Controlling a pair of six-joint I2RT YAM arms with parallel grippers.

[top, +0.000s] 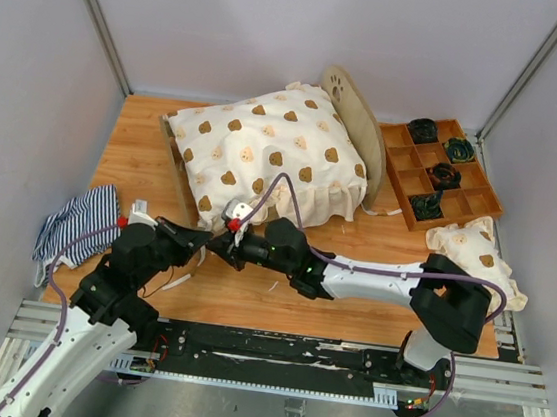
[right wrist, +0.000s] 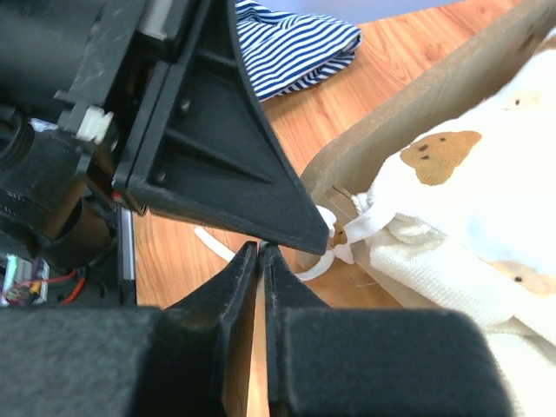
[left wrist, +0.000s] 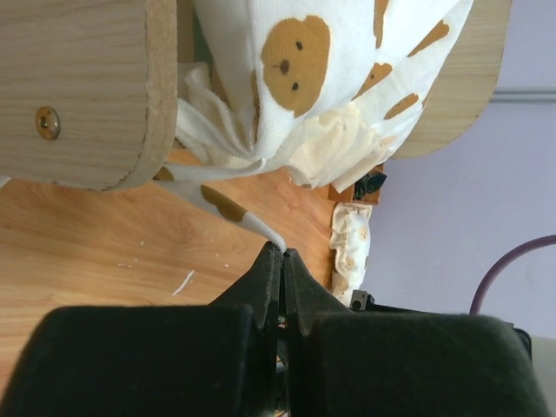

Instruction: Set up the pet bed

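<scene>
Step in hand: fastening the tie (left wrist: pixel 252 228) on the pet bed (top: pixel 363 133). The left claw (left wrist: pixel 281 254) pinches it; the right claw (right wrist: pixel 261 248) is closed, apparently empty. Next: draw taut.

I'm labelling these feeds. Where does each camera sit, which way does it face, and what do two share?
Top external: above and behind the arms, looking down on the table; both arms show.
Left wrist: on the left arm, facing the cushion in the bed frame; left gripper shows.
Right wrist: on the right arm, facing the left gripper and striped cloth; right gripper shows.
Shared: all see the cushion.
</scene>
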